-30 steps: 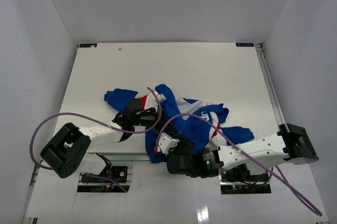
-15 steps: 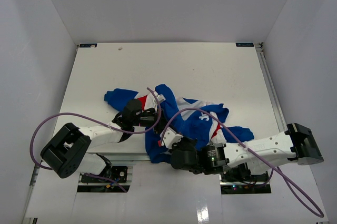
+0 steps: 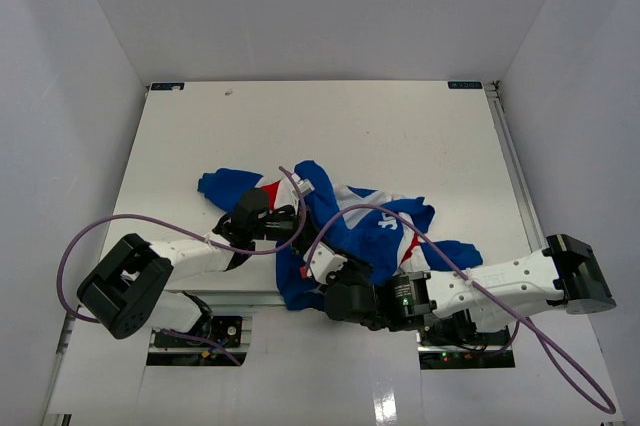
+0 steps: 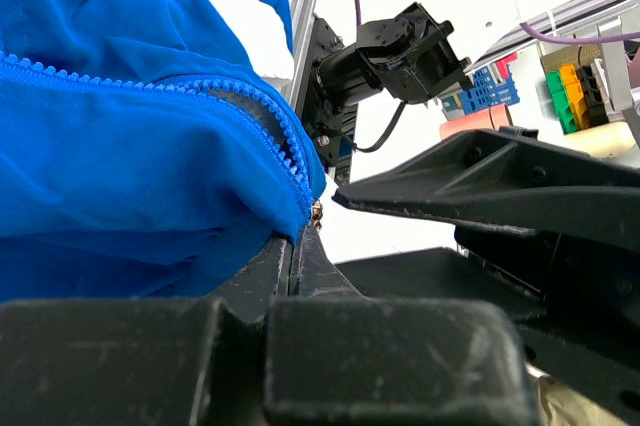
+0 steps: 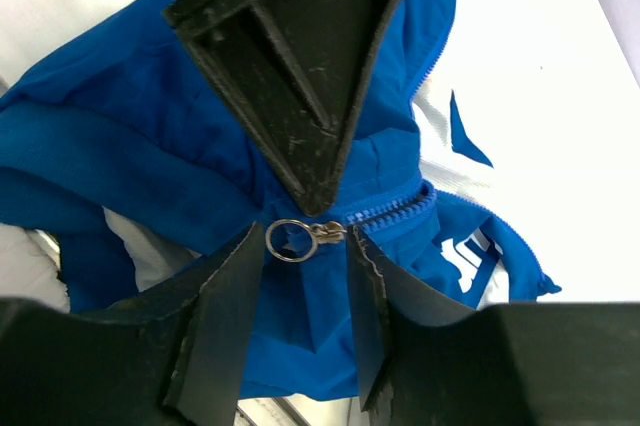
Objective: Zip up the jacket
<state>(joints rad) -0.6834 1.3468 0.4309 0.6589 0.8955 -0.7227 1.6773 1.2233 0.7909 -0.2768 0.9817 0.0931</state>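
The left gripper pinches the jacket at its tips, fingers pressed together. The right gripper stands spread, the zipper pull between its fingers.

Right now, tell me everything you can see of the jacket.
The jacket is soft royal-blue fabric with white and red panels and white lettering, lying crumpled on the table near the arm bases. The left gripper pinches its edge by the blue zipper teeth; the metal ring pull sits between the open fingers of the right gripper.
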